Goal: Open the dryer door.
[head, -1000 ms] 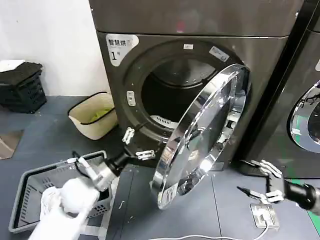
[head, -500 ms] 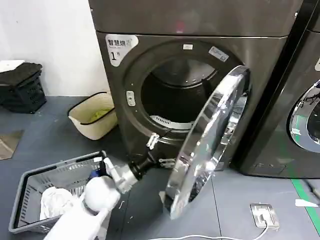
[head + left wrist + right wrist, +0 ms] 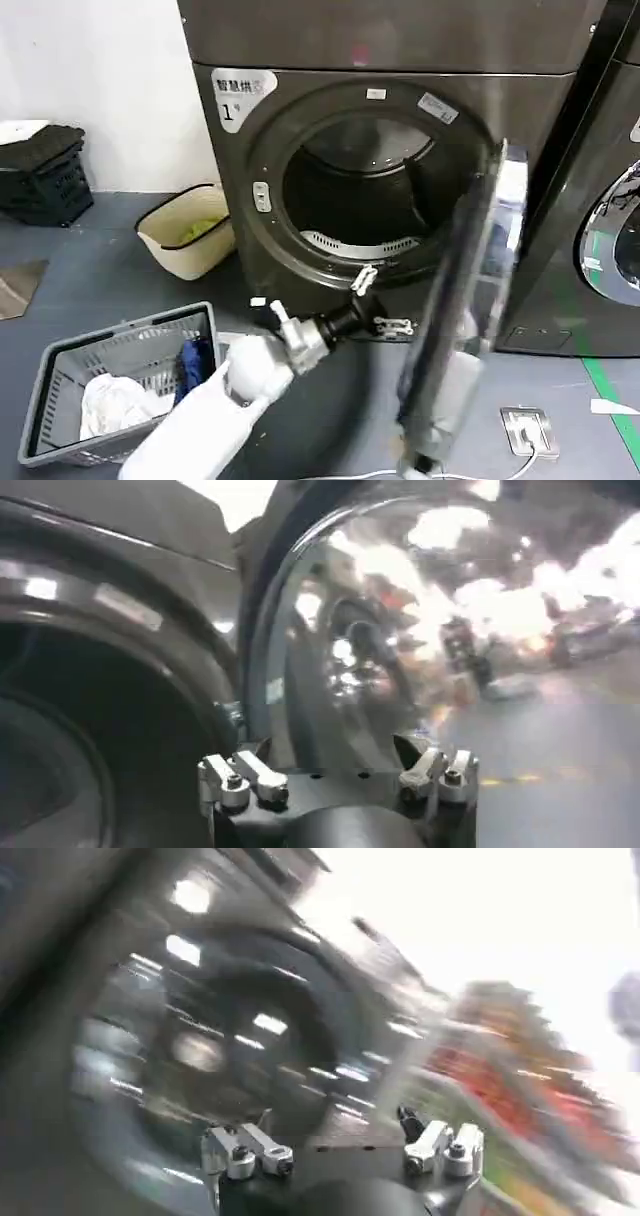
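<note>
Left pincer (image 3: 378, 300), fingers spread wide and holding nothing, I'm keeping just left of the edge-on dryer door (image 3: 470, 300).

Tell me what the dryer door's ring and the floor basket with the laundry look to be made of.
Dryer door ring: looks like polished chrome-finished metal or plated plastic; in the left wrist view it mirrors the room brightly. Laundry basket: apparently grey moulded plastic, with slotted walls and a matte surface.
</note>
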Robot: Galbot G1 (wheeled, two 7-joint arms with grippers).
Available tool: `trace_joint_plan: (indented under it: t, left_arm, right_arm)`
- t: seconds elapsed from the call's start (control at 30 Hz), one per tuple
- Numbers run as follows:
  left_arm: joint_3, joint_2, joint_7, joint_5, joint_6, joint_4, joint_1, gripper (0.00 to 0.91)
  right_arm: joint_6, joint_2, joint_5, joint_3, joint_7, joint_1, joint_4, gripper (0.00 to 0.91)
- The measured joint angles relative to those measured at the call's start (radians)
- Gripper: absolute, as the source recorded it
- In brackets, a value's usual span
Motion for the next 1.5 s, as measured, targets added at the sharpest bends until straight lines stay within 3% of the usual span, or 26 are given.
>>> trace_joint_plan:
  t: [0.1,0.4,0.6,0.9,1.13,1.5]
  left_arm:
    - [0.034,-0.035,0.000,0.000,-0.005,0.034,-0.028,0.907]
    - [0.123,-0.128,-0.002,0.017,-0.012,0.137,-0.092,0.907]
    - [0.156,-0.194,-0.004,0.019,-0.010,0.200,-0.134,0.907]
    - [0.181,-0.285,-0.004,0.023,0.002,0.297,-0.198,0.907]
    - [0.200,-0.337,-0.004,0.026,0.014,0.348,-0.229,0.907]
    - [0.215,-0.372,-0.017,0.029,0.035,0.415,-0.276,0.907]
  right_arm:
    - [-0.063,0.023,-0.035,0.062,0.095,0.028,-0.011,0.907]
    - [-0.167,0.093,-0.093,0.231,0.205,0.054,-0.032,0.907]
    - [-0.174,0.120,-0.117,0.305,0.293,0.049,-0.053,0.907]
    - [-0.193,0.116,-0.270,0.394,0.407,0.024,-0.124,0.907]
    - [-0.189,0.114,-0.286,0.430,0.423,0.015,-0.164,0.907]
    - [-0.173,0.145,-0.288,0.436,0.425,0.021,-0.140,0.907]
